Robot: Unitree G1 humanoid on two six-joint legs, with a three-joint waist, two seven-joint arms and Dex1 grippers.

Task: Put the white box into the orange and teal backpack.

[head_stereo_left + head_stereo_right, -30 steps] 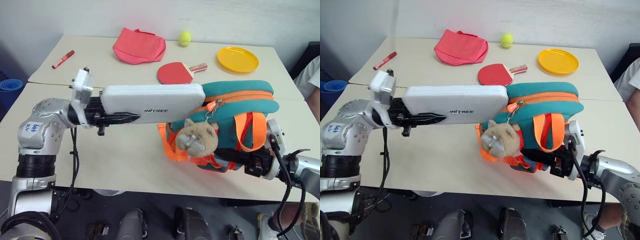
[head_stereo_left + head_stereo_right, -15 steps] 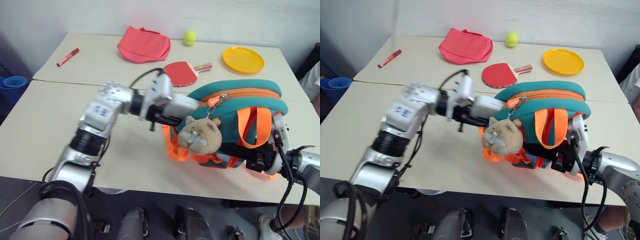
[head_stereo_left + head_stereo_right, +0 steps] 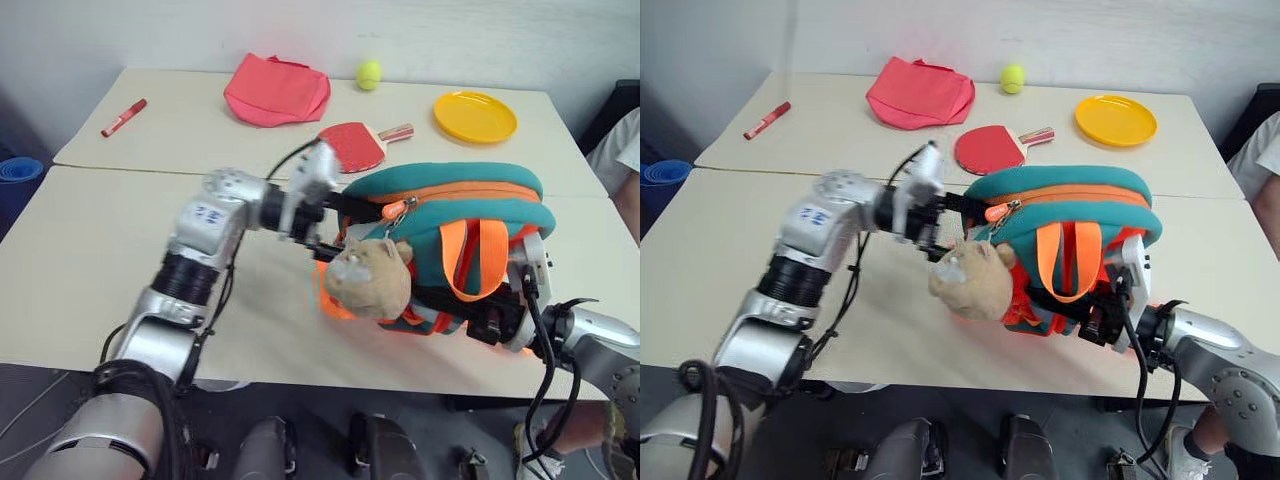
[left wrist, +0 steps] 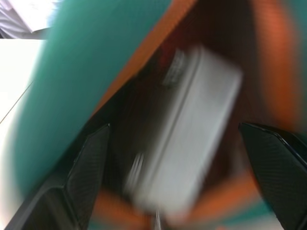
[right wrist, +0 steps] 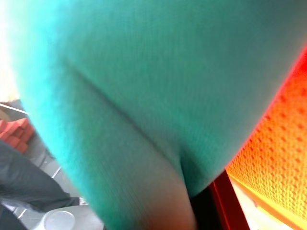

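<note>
The orange and teal backpack (image 3: 450, 225) lies on its side at the table's front right, with a tan plush animal (image 3: 365, 280) hanging at its open left end. My left gripper (image 3: 332, 214) reaches into that opening. In the left wrist view its fingers (image 4: 91, 158) stand open, wide apart. Between them, clear of both, the white box (image 4: 187, 129) lies inside the backpack's dark orange-lined interior. My right gripper (image 3: 495, 325) is shut on the backpack's underside at its right end, mostly hidden by the fabric.
At the back of the table (image 3: 120, 260) lie a pink-red fabric bag (image 3: 277, 90), a tennis ball (image 3: 368, 73), a yellow plate (image 3: 475, 117), a red paddle (image 3: 352, 143) and a red marker (image 3: 124, 117). A person (image 3: 622, 150) sits at the far right.
My left arm carried the white box rightward into the backpack's opening, and the gripper has opened off it. Only a small end of the box still shows in the eye views. The right gripper has stayed put.
</note>
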